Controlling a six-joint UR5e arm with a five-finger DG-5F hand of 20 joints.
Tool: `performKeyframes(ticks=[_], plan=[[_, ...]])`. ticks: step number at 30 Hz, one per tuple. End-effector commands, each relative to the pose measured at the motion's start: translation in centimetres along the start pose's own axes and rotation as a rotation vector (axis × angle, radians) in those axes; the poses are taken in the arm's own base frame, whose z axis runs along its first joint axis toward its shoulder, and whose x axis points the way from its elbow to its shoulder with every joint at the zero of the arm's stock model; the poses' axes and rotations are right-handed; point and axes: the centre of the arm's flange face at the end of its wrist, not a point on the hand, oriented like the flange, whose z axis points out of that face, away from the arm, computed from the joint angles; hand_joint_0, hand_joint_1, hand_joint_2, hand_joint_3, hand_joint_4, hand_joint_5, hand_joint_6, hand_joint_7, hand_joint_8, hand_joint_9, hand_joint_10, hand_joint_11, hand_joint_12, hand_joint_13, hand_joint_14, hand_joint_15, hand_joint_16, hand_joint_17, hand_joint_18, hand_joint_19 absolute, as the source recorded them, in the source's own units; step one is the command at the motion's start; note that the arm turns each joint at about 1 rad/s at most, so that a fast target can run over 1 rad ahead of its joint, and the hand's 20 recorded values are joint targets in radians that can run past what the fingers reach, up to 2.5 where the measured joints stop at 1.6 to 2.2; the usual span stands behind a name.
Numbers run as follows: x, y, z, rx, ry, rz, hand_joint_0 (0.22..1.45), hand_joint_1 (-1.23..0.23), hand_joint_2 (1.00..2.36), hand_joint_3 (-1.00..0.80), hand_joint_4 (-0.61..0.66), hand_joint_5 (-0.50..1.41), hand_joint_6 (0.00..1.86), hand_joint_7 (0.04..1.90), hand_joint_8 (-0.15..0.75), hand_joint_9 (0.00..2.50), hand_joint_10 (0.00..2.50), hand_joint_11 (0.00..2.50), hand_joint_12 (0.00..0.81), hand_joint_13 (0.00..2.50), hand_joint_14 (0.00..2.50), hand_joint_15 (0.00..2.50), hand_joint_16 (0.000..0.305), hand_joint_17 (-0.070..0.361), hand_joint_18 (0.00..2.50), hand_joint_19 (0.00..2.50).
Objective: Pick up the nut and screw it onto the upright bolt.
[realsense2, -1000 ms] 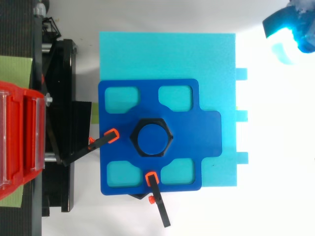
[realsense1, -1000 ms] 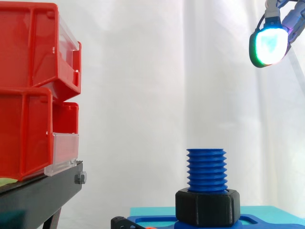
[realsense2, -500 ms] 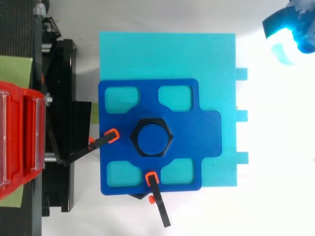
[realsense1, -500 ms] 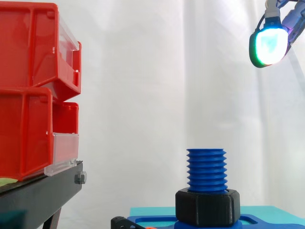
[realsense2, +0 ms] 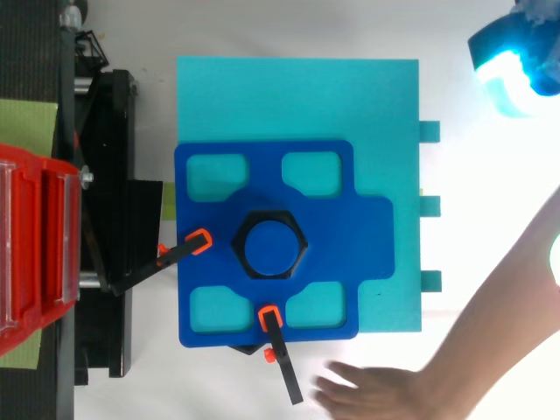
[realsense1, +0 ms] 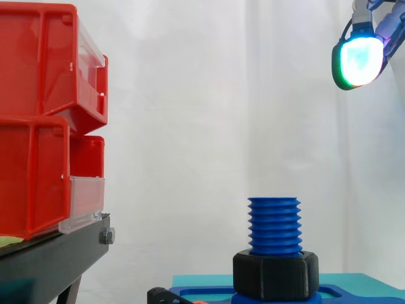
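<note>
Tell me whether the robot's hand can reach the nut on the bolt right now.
Probably yes: the hand hangs high and off to one side of the nut, with open air between. A person's forearm lies beside the blue plate, not across that path.

Brightly, evenly lit against the white curtain (realsense1: pixel 190 95), blown out to glare along the right edge of the top view around the glowing hand (realsense2: pixel 514 66) and a person's forearm (realsense2: pixel 499 315), with only faint, soft shadows.
</note>
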Motion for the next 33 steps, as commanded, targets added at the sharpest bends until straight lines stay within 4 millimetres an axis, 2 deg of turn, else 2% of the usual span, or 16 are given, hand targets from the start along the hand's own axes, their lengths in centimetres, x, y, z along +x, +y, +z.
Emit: performKeyframes(ticks=[1,25,31,33], plan=[[0.05,0.01,0.06,0.000,0.001,0.000,0.50,-0.44,1.00,-0.50,0.31,-0.17,0.50,0.88,0.342,0.72,0.00,0.00,0.349,0.70,0.00,0.00,0.048,0.108,0.73,0.10],[0.05,0.01,0.06,0.000,0.001,0.000,0.51,-0.44,1.00,-0.50,0.31,-0.17,0.50,0.89,0.342,0.74,0.00,0.00,0.346,0.74,0.00,0.00,0.048,0.108,0.76,0.14],[-0.02,-0.02,0.00,0.000,0.000,0.000,0.47,-0.55,1.00,-0.50,0.33,-0.17,0.50,0.89,0.354,0.76,0.00,0.00,0.357,0.76,0.00,0.01,0.051,0.115,0.80,0.14],[-0.02,-0.02,0.00,0.000,0.000,0.000,0.46,-0.51,1.00,-0.50,0.31,-0.17,0.50,0.89,0.349,0.75,0.00,0.00,0.361,0.76,0.00,0.02,0.052,0.117,0.80,0.14]])
